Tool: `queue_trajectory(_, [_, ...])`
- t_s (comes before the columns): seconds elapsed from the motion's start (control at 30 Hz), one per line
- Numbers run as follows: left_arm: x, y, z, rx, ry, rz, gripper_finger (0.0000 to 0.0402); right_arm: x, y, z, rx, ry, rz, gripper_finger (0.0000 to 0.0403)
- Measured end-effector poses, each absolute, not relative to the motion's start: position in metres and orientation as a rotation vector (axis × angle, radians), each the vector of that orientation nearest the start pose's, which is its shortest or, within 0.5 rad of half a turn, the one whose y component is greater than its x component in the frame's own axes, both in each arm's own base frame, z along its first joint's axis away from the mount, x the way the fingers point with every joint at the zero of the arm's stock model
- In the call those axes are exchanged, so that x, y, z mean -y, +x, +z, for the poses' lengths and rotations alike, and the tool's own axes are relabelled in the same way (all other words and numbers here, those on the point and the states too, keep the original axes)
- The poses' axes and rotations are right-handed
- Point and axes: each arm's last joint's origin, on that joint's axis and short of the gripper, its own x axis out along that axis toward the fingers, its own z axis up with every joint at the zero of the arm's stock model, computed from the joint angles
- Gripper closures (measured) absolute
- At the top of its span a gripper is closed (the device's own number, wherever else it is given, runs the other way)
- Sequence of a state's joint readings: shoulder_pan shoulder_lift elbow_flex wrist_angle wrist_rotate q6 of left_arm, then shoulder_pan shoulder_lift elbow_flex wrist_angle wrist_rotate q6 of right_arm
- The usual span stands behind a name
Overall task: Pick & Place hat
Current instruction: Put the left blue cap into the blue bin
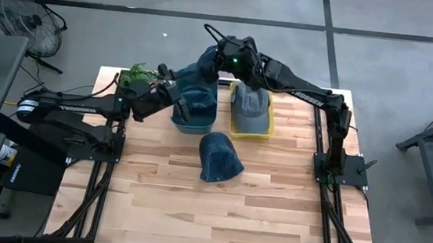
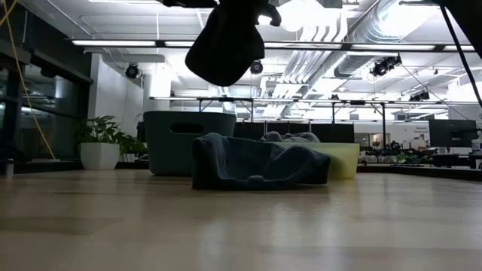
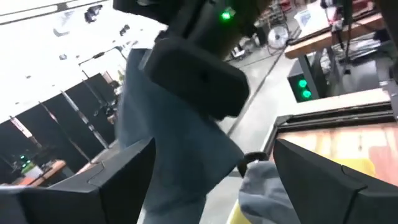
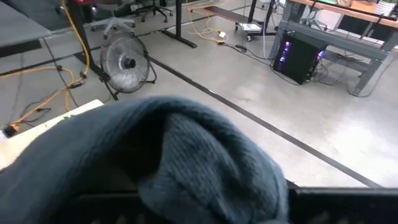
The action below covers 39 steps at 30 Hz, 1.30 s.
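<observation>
Wooden table (image 1: 217, 208) carries a blue bin (image 1: 194, 121); my right gripper (image 1: 223, 59), clamped shut, dangles a blue hat (image 1: 203, 71) above it, while my left gripper (image 1: 165, 93) stands open alongside. I'd lower it centred over the bin, then release

The right gripper's fingertips are buried in the dark hat (image 4: 186, 155) it holds, the low view cuts that hanging hat (image 2: 226, 41) off at the top, and the bin (image 1: 195, 113) sits largely in view between both arms.
</observation>
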<state>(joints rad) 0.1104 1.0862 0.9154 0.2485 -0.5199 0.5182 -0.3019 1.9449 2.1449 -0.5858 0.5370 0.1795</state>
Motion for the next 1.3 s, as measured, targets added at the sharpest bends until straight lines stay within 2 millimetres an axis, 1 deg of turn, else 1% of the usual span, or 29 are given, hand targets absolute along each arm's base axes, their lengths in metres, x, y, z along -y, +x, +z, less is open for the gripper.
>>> queue_trajectory(0.13, [-0.042, 0.248, 0.354, -0.114, 0.488, 0.646, 0.0078, 0.142, 0.409, 0.421, -0.31, 0.122, -0.855, 0.0403])
queue_trajectory(0.23, [-0.044, 0.256, 0.351, -0.096, 0.48, 0.677, 0.0078, 0.142, 0.409, 0.421, -0.31, 0.128, -0.843, 0.0403])
queue_trajectory(0.33, [-0.046, 0.261, 0.354, -0.048, 0.486, 0.738, 0.0078, 0.142, 0.409, 0.42, -0.313, 0.129, -0.841, 0.0403])
queue_trajectory(0.4, [-0.047, 0.264, 0.353, -0.065, 0.514, 0.793, 0.0078, 0.142, 0.409, 0.42, -0.318, 0.128, -0.841, 0.0403])
queue_trajectory(0.47, [-0.048, 0.265, 0.351, -0.077, 0.536, 0.824, 0.0078, 0.142, 0.409, 0.42, -0.318, 0.128, -0.84, 0.0403])
queue_trajectory(0.73, [-0.049, 0.269, 0.351, -0.058, 0.526, 0.864, 0.0078, 0.142, 0.41, 0.42, -0.319, 0.13, -0.829, 0.0403])
queue_trajectory(0.83, [-0.051, 0.273, 0.344, -0.119, 0.547, 0.9, 0.0078, 0.141, 0.41, 0.419, -0.32, 0.132, -0.821, 0.0403])
queue_trajectory(1.0, [-0.053, 0.275, 0.341, -0.162, 0.558, 0.977, 0.0078, 0.138, 0.412, 0.419, -0.326, 0.136, -0.78, 0.0403])
queue_trajectory(1.3, [-0.055, 0.269, 0.349, -0.147, 0.516, 1.137, 0.0078, 0.129, 0.412, 0.415, -0.389, 0.101, -0.772, 0.0403])
